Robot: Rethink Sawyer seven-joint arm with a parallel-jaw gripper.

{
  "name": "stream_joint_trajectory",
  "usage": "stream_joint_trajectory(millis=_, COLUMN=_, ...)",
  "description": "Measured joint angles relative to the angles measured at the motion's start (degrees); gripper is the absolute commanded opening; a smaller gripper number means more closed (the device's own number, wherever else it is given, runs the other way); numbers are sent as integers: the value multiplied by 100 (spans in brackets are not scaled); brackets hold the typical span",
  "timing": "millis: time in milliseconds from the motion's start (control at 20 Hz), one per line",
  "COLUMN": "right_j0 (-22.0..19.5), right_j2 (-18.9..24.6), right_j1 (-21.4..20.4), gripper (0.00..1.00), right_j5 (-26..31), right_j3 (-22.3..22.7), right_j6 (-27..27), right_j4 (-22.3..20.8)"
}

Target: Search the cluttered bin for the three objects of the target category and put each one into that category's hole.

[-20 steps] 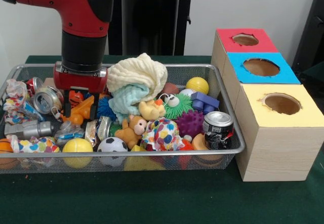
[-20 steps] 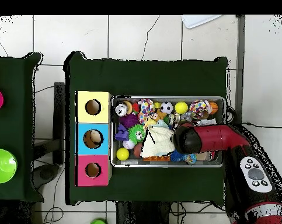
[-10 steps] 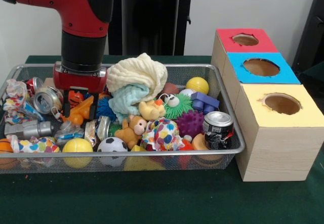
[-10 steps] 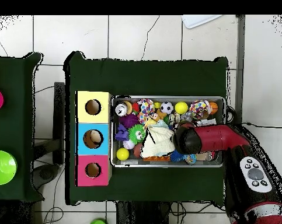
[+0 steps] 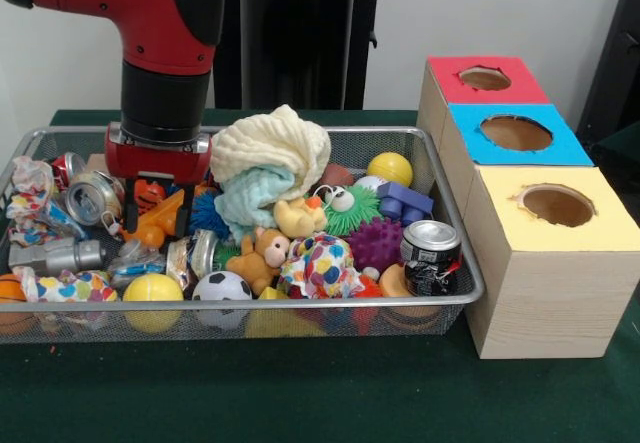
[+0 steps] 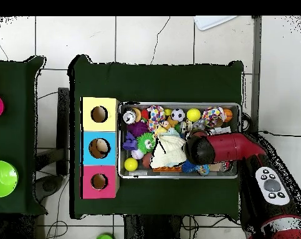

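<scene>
Your gripper (image 5: 160, 195) sits jaws apart (empty) over an orange toy (image 5: 160, 218), so closing grabs no bottle.

Blue-topped hole (image 5: 516, 132) clear; bin (image 5: 455, 253) toy-crammed

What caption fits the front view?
Sawyer gripper lowered among toys in the cluttered bin, beside the three-hole wooden box.
</scene>
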Motion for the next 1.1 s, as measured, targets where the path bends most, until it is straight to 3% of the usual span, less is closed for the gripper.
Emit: stream_joint_trajectory(millis=1100, right_j0=-200, right_j2=147, right_j1=20, gripper=100, right_j5=36, right_j3=-3, right_j6=0, right_j4=-76)
